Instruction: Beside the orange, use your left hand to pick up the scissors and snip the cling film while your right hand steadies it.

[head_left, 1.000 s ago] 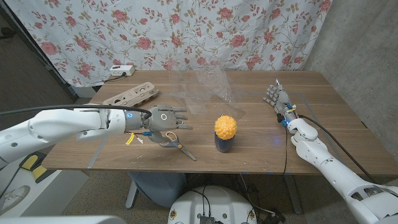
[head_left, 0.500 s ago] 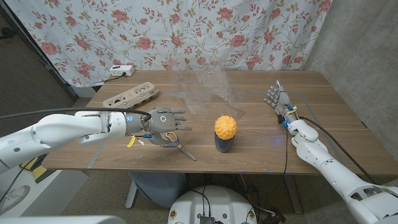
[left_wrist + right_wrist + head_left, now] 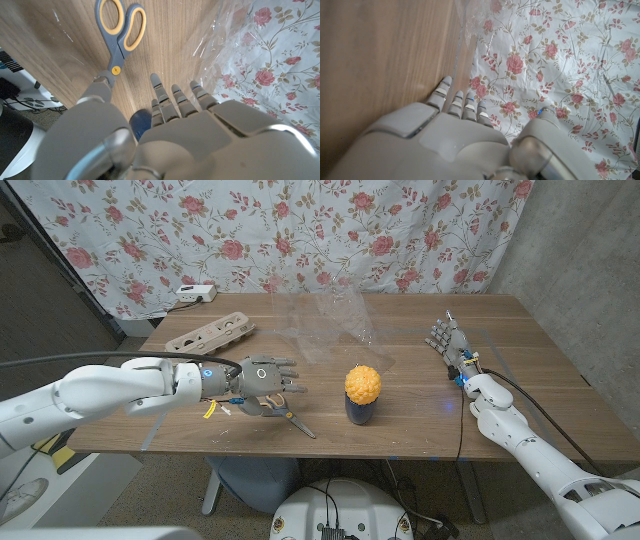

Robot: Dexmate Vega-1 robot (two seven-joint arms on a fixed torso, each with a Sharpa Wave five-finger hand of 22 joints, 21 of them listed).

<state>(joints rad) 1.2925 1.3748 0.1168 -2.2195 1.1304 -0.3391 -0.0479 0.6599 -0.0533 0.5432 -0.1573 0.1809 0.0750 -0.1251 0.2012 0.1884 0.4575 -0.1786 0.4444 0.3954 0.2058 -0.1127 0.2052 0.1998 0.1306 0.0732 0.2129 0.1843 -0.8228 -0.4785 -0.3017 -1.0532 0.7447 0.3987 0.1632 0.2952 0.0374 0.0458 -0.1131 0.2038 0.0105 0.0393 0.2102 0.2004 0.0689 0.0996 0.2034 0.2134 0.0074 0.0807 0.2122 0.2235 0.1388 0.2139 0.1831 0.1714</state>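
In the head view, the left hand covers only part of the handles of the scissors; the blades project beyond it. In the left wrist view, the scissor blades are hidden behind that hand's thumb. The cling film is transparent, but its outline on the bench can be faintly traced.

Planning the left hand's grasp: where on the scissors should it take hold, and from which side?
Likely the yellow-lined handle loops of the scissors, from above: they lie flat on the table, blades closed and pointing toward its near edge, with the left hand directly over them.
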